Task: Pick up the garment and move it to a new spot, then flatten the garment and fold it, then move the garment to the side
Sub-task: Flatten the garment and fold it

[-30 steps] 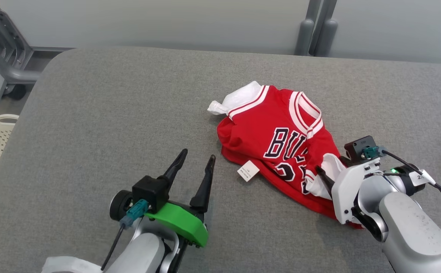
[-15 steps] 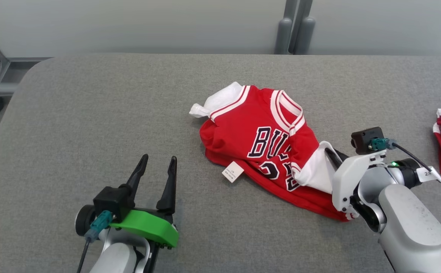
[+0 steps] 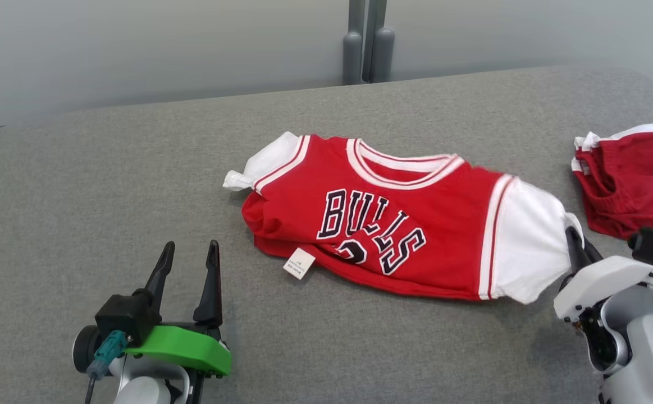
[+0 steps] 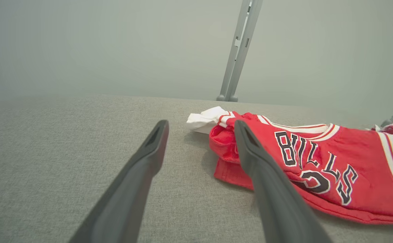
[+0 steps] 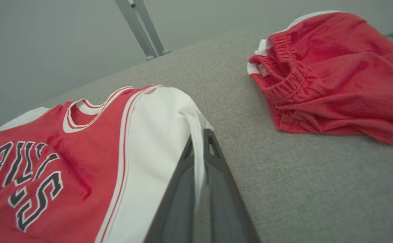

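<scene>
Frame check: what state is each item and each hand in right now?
jersey, front up on the table, mostly spread, one white sleeve crumpled
label, sticking out at the jersey's hem
shorts, folded bundle, apart from the jersey
left hand, open, empty, beside the jersey
right hand, shut on the jersey's other white sleeve

Bare grey table [image 3: 107, 185] lies open left of the jersey [image 3: 405, 235]; red shorts [image 3: 635, 185] sit near its right side.
</scene>
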`<state>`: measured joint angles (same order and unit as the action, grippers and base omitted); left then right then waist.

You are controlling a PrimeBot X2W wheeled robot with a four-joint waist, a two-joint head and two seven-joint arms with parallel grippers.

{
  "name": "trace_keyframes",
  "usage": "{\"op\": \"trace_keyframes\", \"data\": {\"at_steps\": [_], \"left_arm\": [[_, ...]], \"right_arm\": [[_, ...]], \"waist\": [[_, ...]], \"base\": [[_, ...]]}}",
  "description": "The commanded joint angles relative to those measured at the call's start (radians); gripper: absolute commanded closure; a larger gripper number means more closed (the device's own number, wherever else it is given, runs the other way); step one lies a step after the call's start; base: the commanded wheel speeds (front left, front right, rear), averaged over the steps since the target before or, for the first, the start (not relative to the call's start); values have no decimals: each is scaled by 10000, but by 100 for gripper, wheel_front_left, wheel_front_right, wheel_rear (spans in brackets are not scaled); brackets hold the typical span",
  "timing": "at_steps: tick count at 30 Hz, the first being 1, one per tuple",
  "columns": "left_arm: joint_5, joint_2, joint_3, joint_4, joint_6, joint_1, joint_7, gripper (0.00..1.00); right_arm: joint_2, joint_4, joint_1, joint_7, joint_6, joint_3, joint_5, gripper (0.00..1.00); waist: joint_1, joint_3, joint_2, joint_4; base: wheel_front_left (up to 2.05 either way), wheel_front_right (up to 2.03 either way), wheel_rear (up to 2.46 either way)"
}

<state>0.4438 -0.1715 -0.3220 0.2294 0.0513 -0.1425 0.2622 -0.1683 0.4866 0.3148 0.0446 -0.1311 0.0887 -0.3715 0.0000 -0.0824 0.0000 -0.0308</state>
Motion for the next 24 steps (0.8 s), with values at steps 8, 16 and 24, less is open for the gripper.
{"op": "trace_keyframes", "data": {"at_steps": [8,16,24], "left_arm": [[-144,-79,201,90,-139,267,29,0],[-144,-108,342,148,-151,341,29,0],[45,37,408,450,-266,374,27,0]], "right_arm": [[789,454,-1046,-701,7,1226,-676,100],[955,1075,-1156,-1446,7,1131,-869,0],[577,731,-1479,-2213,7,1181,-493,0]], "waist": [[0,-73,0,-556],[0,-130,0,-744],[0,-23,0,-998]], "base": [[0,0,0],[0,0,0],[0,0,0]]}}
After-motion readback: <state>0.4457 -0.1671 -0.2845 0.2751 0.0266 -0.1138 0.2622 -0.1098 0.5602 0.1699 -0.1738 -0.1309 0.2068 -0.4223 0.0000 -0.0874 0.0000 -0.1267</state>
